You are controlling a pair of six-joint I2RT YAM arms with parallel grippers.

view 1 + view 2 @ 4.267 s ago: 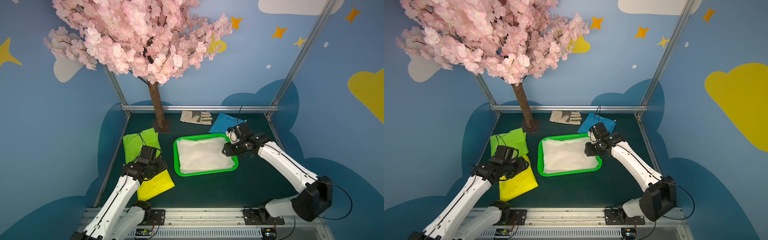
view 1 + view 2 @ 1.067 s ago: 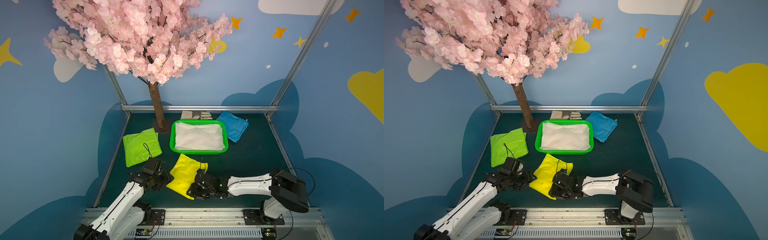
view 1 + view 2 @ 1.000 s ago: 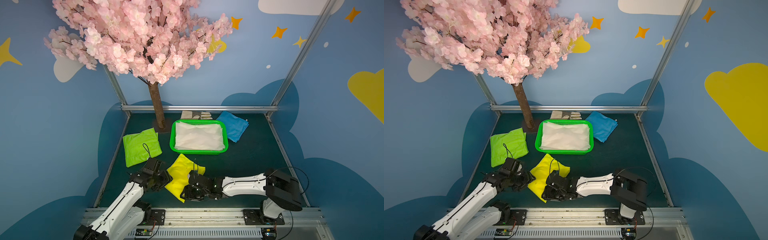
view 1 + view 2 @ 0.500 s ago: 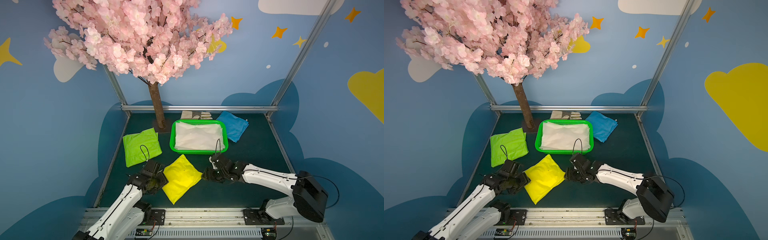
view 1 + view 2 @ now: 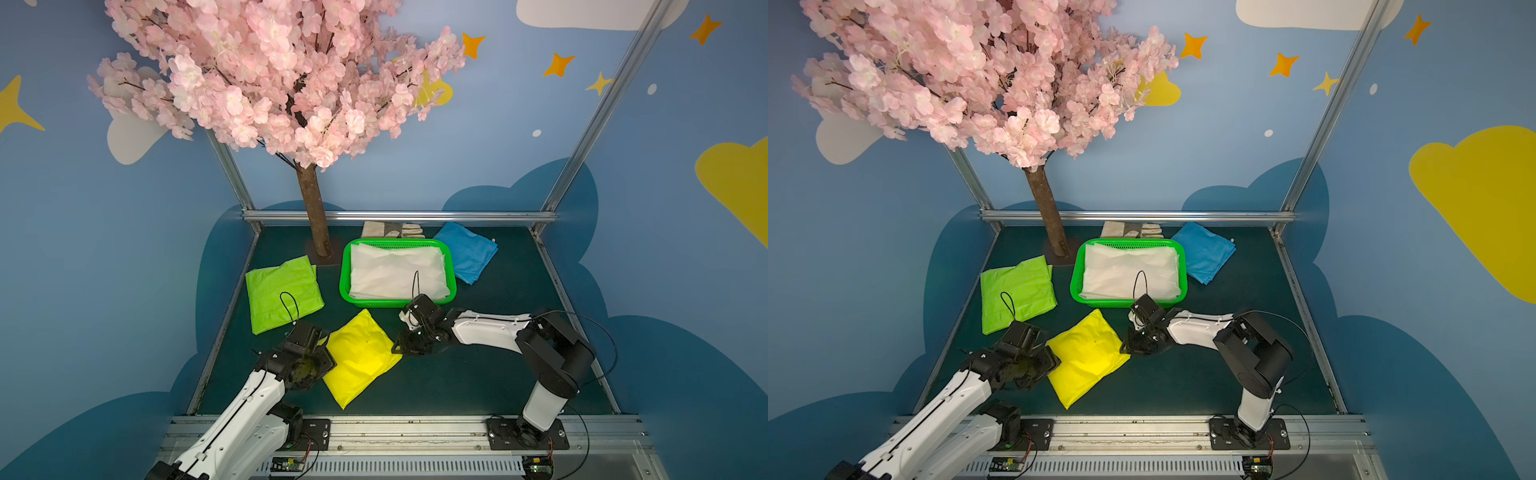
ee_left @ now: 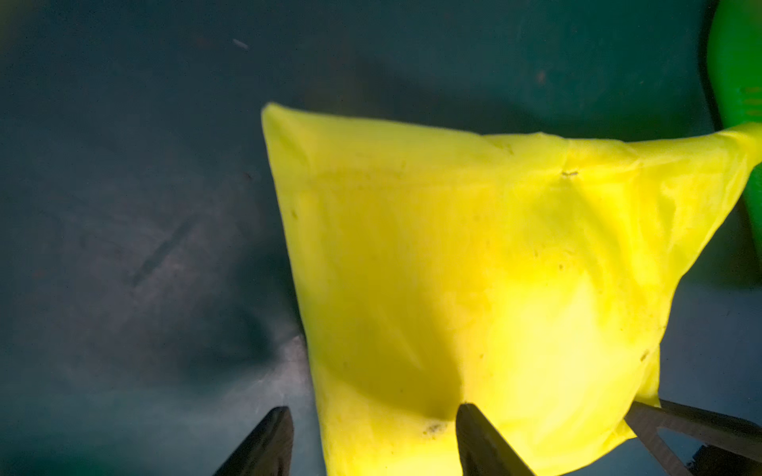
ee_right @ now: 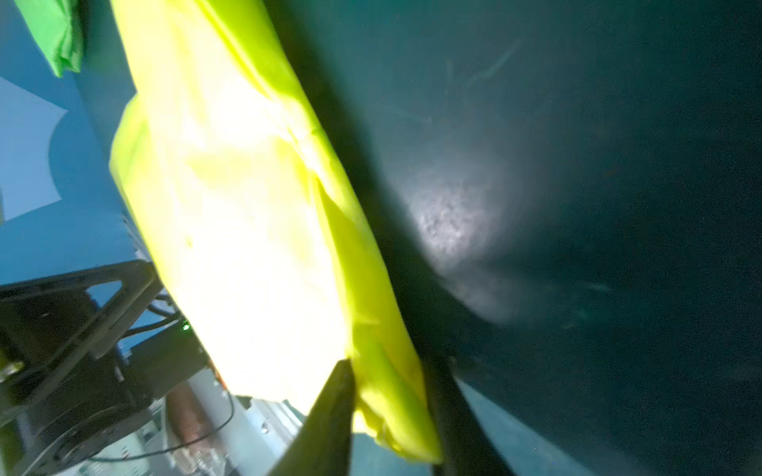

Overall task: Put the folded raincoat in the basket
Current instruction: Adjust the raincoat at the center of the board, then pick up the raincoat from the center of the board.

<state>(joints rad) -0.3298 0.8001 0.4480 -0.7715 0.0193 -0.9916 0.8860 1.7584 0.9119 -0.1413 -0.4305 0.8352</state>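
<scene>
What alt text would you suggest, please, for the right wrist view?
The right gripper pinches a corner of the folded yellow raincoat, which stretches away, brightly lit, against the dark green table. The left arm and a corner of the green raincoat show beyond it.

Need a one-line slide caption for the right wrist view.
Right gripper clamps the yellow raincoat by its edge against the dark tabletop.

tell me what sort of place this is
Most likely a staged robot demo booth, dressed as a storybook sky: blue walls painted with clouds and orange stars, an artificial pink blossom tree, and a silver aluminium frame around a dark green tabletop.
</scene>
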